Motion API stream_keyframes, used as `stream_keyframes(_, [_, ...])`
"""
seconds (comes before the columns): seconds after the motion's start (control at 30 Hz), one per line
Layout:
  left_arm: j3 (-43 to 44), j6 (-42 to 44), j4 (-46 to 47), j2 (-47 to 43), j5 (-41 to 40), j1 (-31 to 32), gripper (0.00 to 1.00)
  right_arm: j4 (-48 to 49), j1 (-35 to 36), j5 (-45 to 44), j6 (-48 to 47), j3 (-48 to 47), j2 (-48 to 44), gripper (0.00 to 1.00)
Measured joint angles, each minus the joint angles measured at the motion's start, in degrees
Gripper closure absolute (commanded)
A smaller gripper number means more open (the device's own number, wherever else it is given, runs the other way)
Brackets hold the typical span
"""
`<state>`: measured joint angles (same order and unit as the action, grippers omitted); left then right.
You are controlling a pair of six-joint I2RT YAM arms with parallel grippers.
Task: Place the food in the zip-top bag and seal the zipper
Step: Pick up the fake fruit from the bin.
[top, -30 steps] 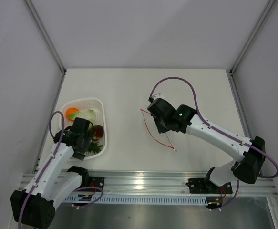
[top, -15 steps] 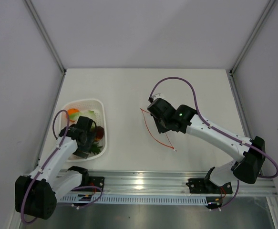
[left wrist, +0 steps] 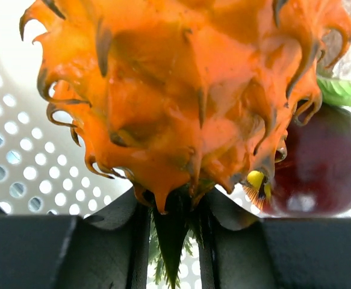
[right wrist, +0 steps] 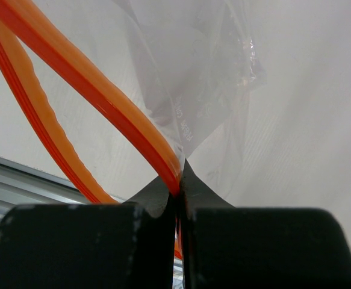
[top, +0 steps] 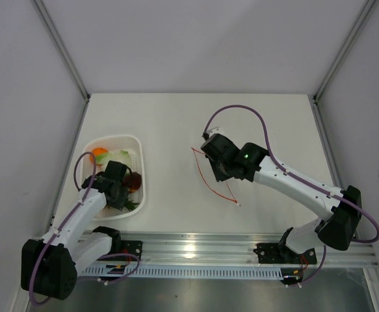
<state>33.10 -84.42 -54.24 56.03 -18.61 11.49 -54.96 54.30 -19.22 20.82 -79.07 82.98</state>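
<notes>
The orange pineapple (left wrist: 181, 90) fills the left wrist view, lying in the white mesh basket (top: 141, 148). My left gripper (left wrist: 172, 211) (top: 119, 190) has its jaws closed in on the pineapple's dark green leaves (left wrist: 170, 241). A dark red-purple piece (left wrist: 329, 165) (top: 134, 180) touches the pineapple's right side. The round orange fruit (top: 99, 154) and pale leafy vegetable (top: 123, 156) lie at the basket's far end. My right gripper (right wrist: 179, 180) (top: 216, 170) is shut on the red-orange zipper (right wrist: 103, 102) (top: 202, 174) of the clear zip-top bag (right wrist: 205, 72), holding its mouth open at table centre.
The basket sits near the table's left edge, close to the left wall. An aluminium rail (top: 196, 248) runs along the near edge behind both arm bases. Purple cable (top: 241, 109) loops above the right arm.
My left gripper has moved slightly further into the basket and its jaws have narrowed from wide open onto the pineapple's leaves. The right arm and bag have not moved.
</notes>
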Motion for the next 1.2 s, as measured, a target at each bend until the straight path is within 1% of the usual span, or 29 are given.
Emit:
stream_keyframes(0.17, [1.09, 2.58, -2.23, -3.48, 0.04, 0.00, 0.99, 0.02, 0.00, 0.02, 0.02, 0.00, 0.02, 1.00])
stream_keyframes(0.33, [6.14, 7.13, -5.55, -9.64, -0.11, 0.00, 0.99, 0.11, 0.00, 0.13, 0.04, 0.00, 0.52, 1.00])
stream_keyframes(0.5, [11.54, 15.69, -5.35, -14.93, 1.11, 0.66, 0.99, 0.20, -0.07, 0.24, 0.09, -0.02, 1.75, 1.00])
stream_keyframes(0.6, [12.68, 22.58, -2.08, -18.53, 3.96, 1.86, 0.99, -0.02, -0.17, 0.24, 0.09, -0.33, 2.78, 1.00])
stream_keyframes(0.73, [12.50, 30.45, 4.50, -23.23, 13.70, 2.71, 0.99, -0.20, -0.52, 0.24, 0.09, -1.31, 4.13, 1.00])
stream_keyframes(0.87, [11.15, 35.39, 14.47, -25.09, 28.13, 4.90, 1.00, -0.28, -1.14, 0.20, 0.11, -2.38, 5.01, 1.00])
stream_keyframes(0.93, [9.51, 36.41, 20.13, -24.85, 34.64, 6.78, 1.00, -0.48, -1.44, 0.07, 0.13, -2.82, 5.40, 1.00])
stream_keyframes(1.07, [7.08, 36.59, 31.41, -22.34, 47.06, 12.96, 1.00, -0.63, -1.81, -0.04, 0.44, -3.28, 6.23, 1.00])
stream_keyframes(1.2, [5.05, 35.60, 42.51, -18.88, 56.65, 18.21, 0.99, -0.94, -1.88, -0.20, 0.79, -3.58, 6.62, 1.00])
